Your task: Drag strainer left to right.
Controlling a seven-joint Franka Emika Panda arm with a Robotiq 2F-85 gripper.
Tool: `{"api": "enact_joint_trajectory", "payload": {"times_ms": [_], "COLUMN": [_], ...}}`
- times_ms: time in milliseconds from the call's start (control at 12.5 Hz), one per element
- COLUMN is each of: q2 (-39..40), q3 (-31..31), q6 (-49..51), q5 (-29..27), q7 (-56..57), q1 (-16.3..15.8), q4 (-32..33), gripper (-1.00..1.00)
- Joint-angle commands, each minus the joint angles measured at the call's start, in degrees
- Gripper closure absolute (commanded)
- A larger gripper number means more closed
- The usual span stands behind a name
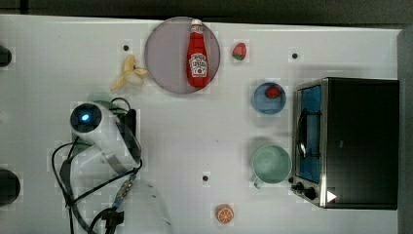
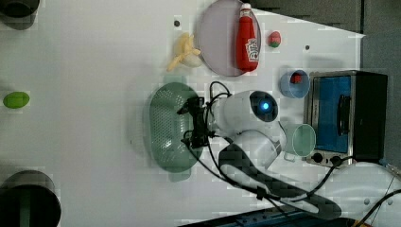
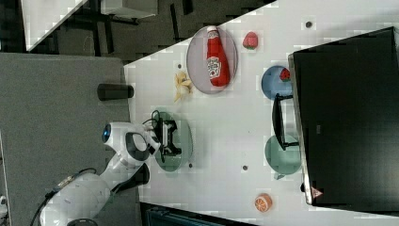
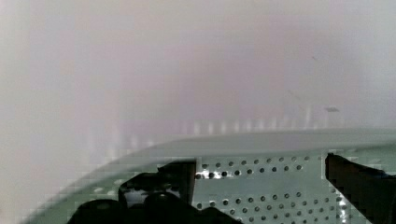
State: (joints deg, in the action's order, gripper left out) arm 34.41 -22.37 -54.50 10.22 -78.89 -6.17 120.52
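The strainer (image 2: 168,125) is a pale mint-green oval colander dotted with small holes, lying on the white table toward the left view's left-centre. My gripper (image 2: 190,124) hangs over its edge nearest the arm, jaws wide open, nothing between them. In the right view the strainer (image 3: 182,136) lies under the gripper (image 3: 171,137). The wrist view looks close onto the strainer's perforated wall (image 4: 261,196) and rim, with one dark finger (image 4: 180,179) and the other dark finger (image 4: 357,184) far apart inside it. In the top view the arm (image 1: 97,131) covers most of the strainer (image 1: 101,97).
A ketchup bottle (image 1: 197,53) lies on a purple plate (image 1: 165,53), with a banana (image 1: 127,73) beside it. A blue bowl (image 1: 268,98), a green mug (image 1: 271,165) and a toaster oven (image 1: 348,141) stand at the top view's right. An orange half (image 1: 225,213) lies near the front edge.
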Motion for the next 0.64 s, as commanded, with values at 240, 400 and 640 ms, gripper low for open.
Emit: {"api": "enact_joint_trajectory", "payload": {"times_ms": [240,400,640], "q2": [-2.31,-2.89,-5.05], "q3": [0.14,1.19,1.48], "q6": [-1.99,-1.96,-2.01], "q5": [0.4,0.4,0.4], "q7": [-2.38,-2.35,-1.89], "q1": [-2.82,-2.74,-1.59], "q4": [0.0,0.49,2.93], "gripper": [-1.0,-1.0,-1.0]}}
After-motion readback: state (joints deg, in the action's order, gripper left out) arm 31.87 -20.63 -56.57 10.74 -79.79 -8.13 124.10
